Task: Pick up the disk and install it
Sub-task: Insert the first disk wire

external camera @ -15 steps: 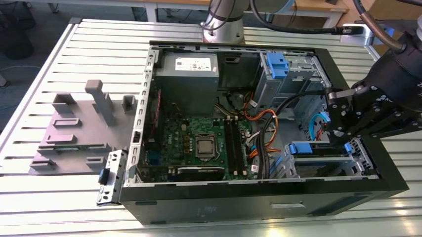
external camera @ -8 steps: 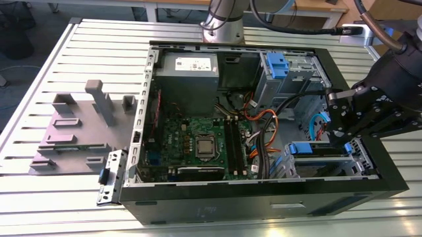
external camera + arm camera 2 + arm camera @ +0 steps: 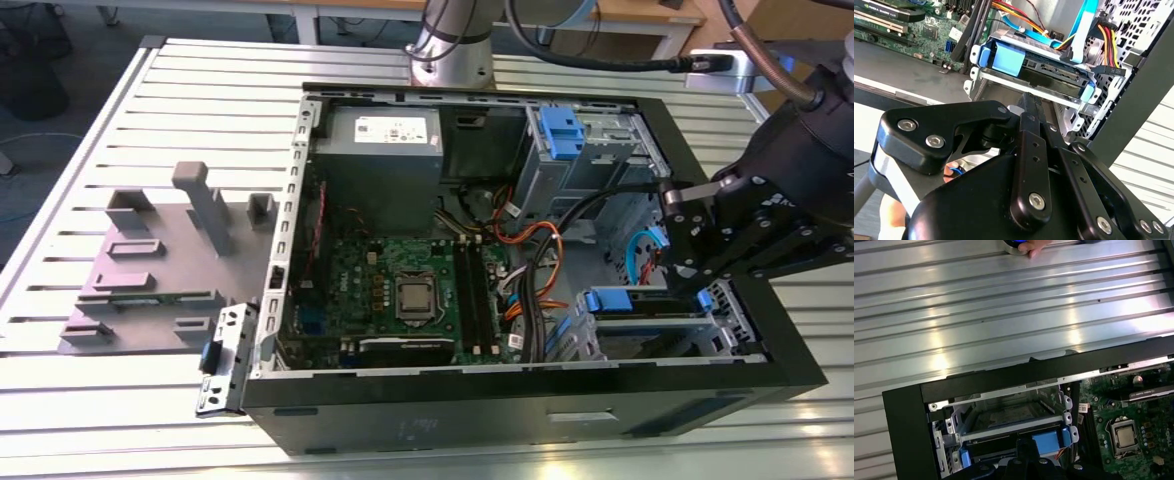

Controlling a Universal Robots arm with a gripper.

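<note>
Inside the computer case, the disk sits in its bay, just beyond the gripper; finger state: shut.

exterior high, wrists close; share drive cage.

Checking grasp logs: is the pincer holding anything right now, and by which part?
It is holding nothing. The pincer sits right at the blue handle of the disk lying in the drive cage, but its tips are shut.
</note>
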